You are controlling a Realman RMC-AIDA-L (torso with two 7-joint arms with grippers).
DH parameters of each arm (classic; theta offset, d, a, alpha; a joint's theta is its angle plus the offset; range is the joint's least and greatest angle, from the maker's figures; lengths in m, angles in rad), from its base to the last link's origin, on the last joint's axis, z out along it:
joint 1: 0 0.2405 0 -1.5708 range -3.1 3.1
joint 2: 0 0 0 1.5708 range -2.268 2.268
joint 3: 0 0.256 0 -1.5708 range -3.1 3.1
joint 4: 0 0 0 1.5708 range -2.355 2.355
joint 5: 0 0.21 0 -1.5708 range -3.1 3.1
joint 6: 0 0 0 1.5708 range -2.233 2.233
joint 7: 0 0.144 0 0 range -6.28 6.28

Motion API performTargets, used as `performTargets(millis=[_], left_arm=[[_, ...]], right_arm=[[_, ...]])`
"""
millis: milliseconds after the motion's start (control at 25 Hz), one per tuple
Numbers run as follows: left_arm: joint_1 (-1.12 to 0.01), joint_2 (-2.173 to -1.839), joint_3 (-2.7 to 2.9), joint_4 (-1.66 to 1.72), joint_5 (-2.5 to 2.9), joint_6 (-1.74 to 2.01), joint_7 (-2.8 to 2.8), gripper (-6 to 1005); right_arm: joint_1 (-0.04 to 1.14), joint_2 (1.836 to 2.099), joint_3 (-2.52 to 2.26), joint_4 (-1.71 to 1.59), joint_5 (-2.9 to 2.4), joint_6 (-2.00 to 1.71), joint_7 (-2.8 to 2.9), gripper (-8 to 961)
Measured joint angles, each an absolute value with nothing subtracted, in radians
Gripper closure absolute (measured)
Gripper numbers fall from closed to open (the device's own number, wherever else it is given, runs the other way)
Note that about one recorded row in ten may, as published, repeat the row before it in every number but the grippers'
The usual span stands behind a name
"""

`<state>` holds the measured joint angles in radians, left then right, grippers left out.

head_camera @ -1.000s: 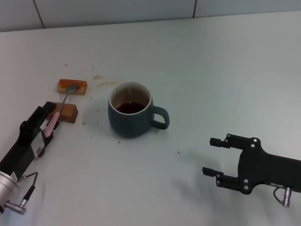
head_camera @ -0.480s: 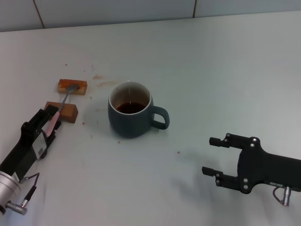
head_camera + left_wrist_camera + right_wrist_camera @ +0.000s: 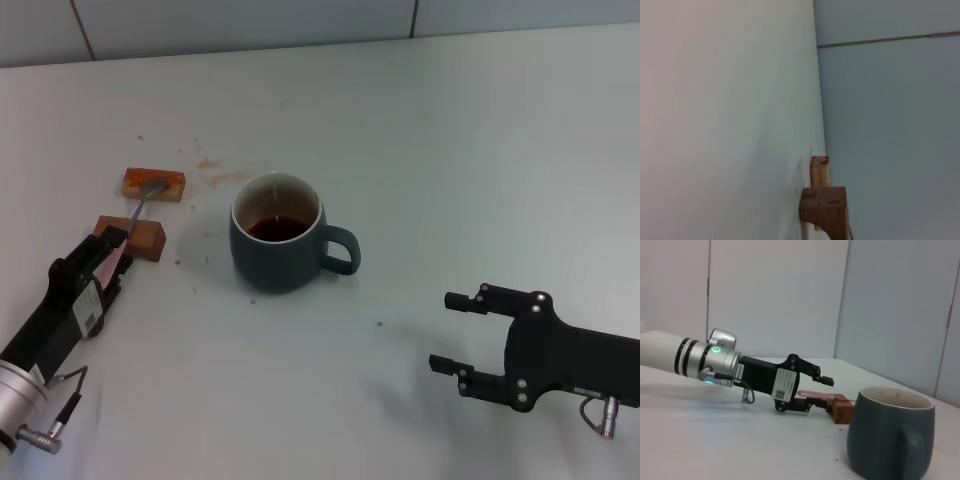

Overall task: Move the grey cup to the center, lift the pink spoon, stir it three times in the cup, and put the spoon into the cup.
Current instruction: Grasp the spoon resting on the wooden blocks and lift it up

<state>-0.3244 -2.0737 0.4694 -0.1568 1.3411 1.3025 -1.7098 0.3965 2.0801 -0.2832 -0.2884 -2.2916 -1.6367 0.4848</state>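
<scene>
We see a white table [image 3: 480,150] running back to a tiled wall [image 3: 250,20], and on it the right gripper [image 3: 452,332] sits near the front right edge, well apart from everything else, its two black fingers spread with clear table showing between them. The left gripper [image 3: 112,243] reaches in low from the front left; in the right wrist view its fingers [image 3: 822,380] stand apart, one above and one below the pink handle, and we cannot tell whether either one touches it. The grey cup [image 3: 279,246] stands upright near the middle of the table, its loop handle turned toward the right arm and dark brown liquid low inside its cream interior. To the cup's left lie two brown wooden blocks: the far block [image 3: 154,184] and the near block [image 3: 133,238], a little apart from each other. The pink spoon [image 3: 135,218] bridges them, its silver bowl on the far block and its pale pink handle crossing the near block into the left gripper's opening. A few small brown stains [image 3: 210,165] speckle the table around the cup.
</scene>
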Motion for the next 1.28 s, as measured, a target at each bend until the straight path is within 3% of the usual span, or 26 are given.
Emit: performTargets(millis=[840,1280], left_arm=[[-0.333,-2.075,0.469,-0.156,1.342,1.275,-1.71,642],[-0.333,-2.075,0.469,-0.154,1.344,1.275,-1.702,759]], right_arm=[[0.397,2.079,-0.282,-0.288,-2.292,-1.637,0.485,286],[0.406,2.078,-0.286,-0.288,-2.292,-1.637,0.498,286]])
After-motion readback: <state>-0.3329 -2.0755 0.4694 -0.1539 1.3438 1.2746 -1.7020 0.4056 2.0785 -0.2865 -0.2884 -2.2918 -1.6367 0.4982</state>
